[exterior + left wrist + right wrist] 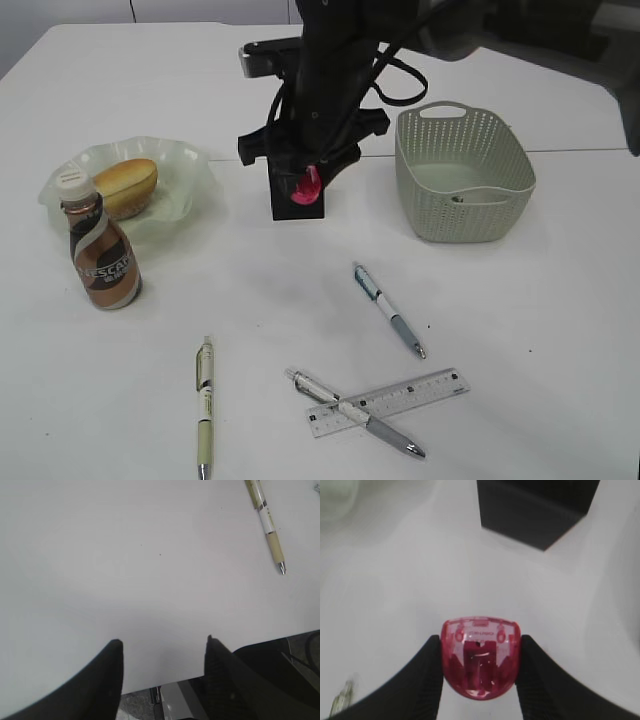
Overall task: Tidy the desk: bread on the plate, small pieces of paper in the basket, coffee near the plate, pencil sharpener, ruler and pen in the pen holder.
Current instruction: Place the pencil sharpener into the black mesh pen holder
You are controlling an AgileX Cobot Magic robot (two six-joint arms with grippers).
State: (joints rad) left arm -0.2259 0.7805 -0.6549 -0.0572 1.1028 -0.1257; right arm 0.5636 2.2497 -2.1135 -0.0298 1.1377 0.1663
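Note:
My right gripper [306, 182] [480, 640] is shut on the red pencil sharpener [308, 188] [481, 655] and holds it up in front of the black pen holder [284, 198] [535, 510]. The bread [127, 185] lies on the green plate [192, 160], and the coffee [100, 255] stands right in front of it. One pen [355, 412] lies across the clear ruler [400, 398]; two more pens [390, 310] [204, 405] lie apart. My left gripper [163, 640] is open over the desk's [125, 570] front edge, with a pen [267, 525] to its far right. The pieces of paper are hidden.
The grey-green basket [500, 215] stands right of the pen holder, with a small dark bit on its floor that I cannot identify. The right arm reaches in from the upper right across the middle.

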